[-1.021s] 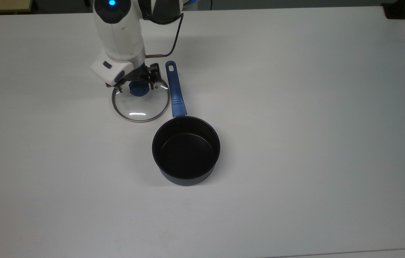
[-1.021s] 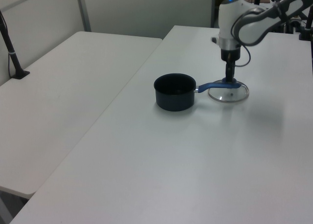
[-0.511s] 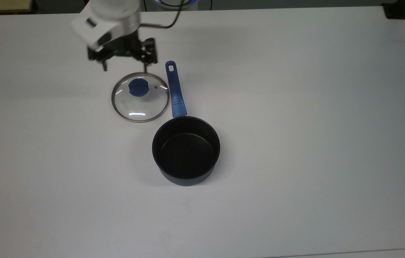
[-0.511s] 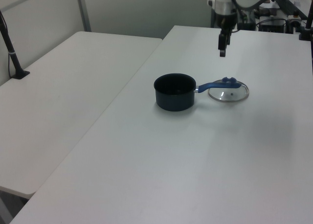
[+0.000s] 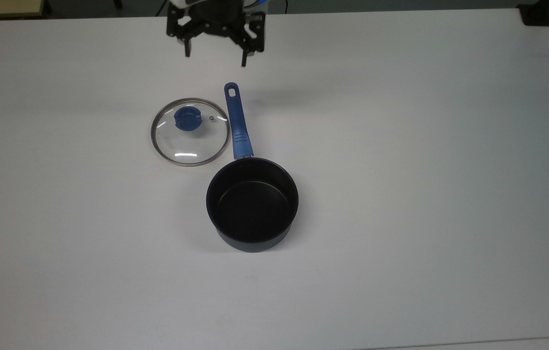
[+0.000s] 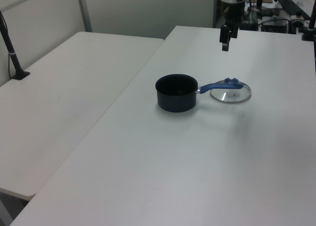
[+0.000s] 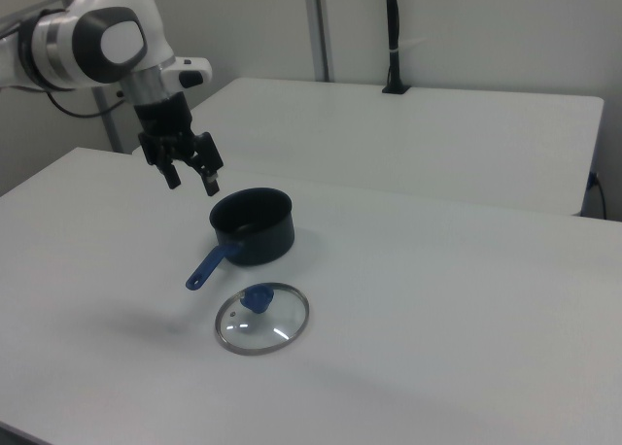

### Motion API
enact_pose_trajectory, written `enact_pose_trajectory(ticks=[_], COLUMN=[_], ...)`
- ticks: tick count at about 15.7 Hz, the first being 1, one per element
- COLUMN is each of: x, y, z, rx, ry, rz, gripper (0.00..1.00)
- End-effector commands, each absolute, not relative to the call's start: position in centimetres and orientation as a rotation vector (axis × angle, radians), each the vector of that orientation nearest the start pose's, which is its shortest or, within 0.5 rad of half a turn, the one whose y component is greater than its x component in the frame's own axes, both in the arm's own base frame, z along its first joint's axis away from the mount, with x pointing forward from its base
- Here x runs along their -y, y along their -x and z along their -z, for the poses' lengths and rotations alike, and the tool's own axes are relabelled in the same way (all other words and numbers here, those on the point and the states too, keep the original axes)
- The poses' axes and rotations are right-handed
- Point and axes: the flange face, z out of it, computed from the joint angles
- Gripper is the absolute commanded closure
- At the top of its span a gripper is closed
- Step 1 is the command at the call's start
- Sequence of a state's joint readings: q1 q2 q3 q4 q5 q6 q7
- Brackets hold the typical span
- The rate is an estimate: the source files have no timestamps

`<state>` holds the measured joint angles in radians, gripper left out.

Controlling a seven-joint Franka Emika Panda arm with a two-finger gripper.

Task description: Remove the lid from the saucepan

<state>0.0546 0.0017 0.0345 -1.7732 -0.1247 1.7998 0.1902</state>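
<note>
Lid (image 5: 190,131): lying flat on the bench (image 5: 401,146), its rim just beside the pan (image 5: 252,204) handle, possibly touching. Gripper (image 5: 215,52): hanging empty above, fingers apart. Risk: any bump to the handle is likely shifting the lid. Right view is showing the finger gap; left view is showing them edge-on

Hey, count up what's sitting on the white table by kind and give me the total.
Saucepan: 1
Lid: 1
Total: 2
</note>
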Motion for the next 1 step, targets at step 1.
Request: enact_pose_trajectory(ticks=[1], x=[-3.41], y=[-55.44], z=[-55.7], rx=[-0.178], ry=[3.207], rz=[0.053], gripper=[0.0])
